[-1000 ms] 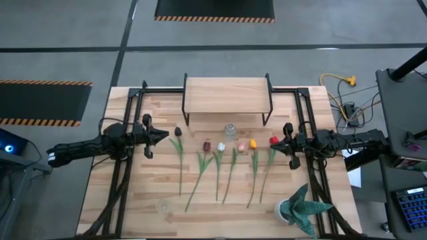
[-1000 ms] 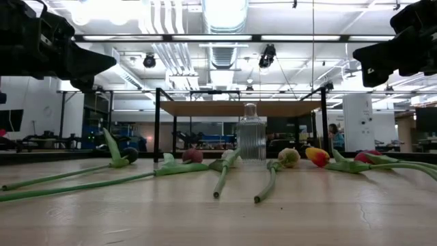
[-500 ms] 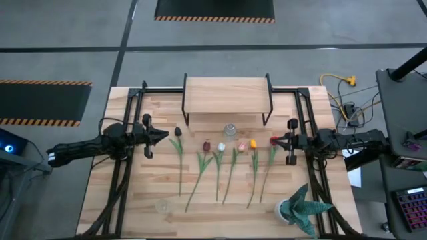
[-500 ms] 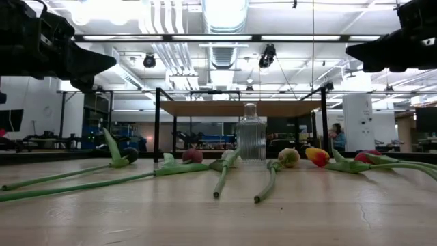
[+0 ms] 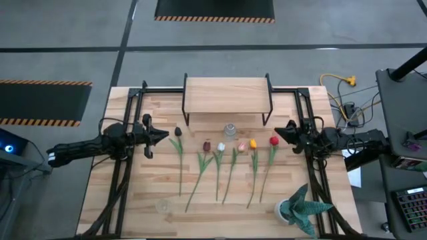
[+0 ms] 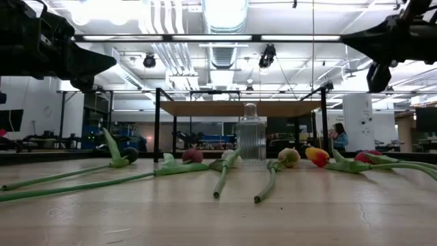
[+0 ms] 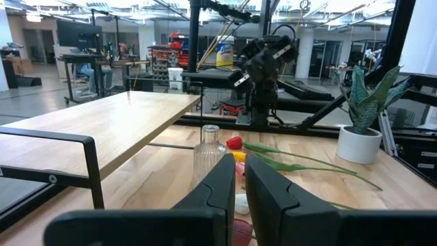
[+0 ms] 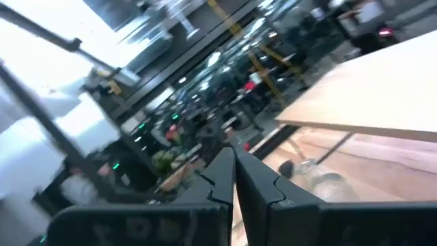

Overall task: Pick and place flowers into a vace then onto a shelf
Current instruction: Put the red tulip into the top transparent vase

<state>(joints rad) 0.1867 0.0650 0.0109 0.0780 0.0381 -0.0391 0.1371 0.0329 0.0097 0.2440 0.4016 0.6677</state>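
The flowers (image 5: 223,167) lay in a loose row at the centre of the high view, heads toward the top of the frame and stems running down toward the bottom edge of the surface (image 5: 140,193). The left gripper (image 5: 162,135) hovered at centre left, just left of the black tulip (image 5: 178,132), its two fingers drawn almost together with nothing between them. The right gripper (image 5: 279,133) hung at centre right, just right of the red tulip (image 5: 273,141), fingers likewise close together and empty. The tulips had thin green stems with leaves and small heads in black, maroon, white, pink, yellow-orange and red. A clear ribbed glass vase (image 5: 230,129) stood upright above the middle heads, between them and the shelf (image 5: 227,95), a light-wood board on black legs at upper centre. A spiky potted plant (image 5: 300,208) sat at lower right, near the bottom edge of the surface and well apart from the stems. Bare planks lay open at lower left, and black rails (image 5: 123,167) ran down both sides
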